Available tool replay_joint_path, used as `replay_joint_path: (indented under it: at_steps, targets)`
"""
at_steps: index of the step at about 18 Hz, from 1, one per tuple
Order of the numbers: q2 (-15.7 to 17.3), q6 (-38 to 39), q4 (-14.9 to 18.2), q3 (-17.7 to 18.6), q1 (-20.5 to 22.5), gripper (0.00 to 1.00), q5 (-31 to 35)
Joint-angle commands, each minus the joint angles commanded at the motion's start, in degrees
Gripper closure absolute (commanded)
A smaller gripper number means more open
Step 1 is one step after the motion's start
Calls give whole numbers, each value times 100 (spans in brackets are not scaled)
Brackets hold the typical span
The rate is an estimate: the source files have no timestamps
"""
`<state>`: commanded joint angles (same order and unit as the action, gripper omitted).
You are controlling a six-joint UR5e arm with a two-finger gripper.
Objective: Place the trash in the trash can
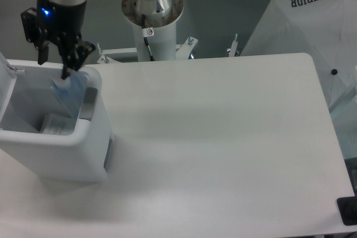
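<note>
Gripper [54,65] fingers spread above trash can [83,149]; bottle [68,94] blurred inside.

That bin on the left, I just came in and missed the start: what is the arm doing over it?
The arm is clearing trash into the white bin. Its gripper hangs just above the bin's opening with the fingers spread apart. The clear bottle sits tilted inside the bin, apparently let go. A white packet lies at the bottom. No other trash shows on the table.
</note>
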<state>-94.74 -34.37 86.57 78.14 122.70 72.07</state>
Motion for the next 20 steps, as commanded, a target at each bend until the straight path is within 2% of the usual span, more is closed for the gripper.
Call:
replay_joint_path:
  at_steps: [3,7,11,13,17,20]
  targets:
    - [-97,-9,-27,-114,61,0,9]
    - [-158,-18,-35,-193,570,0,0]
    - [-185,-26,-228,-141,1229,0,-9]
    - [-298,-87,-526,-115,1528,0,9]
    - [-527,-1034,-992,175,2117,0,61]
    - [-720,-1659,-1151,325,2364,0,578]
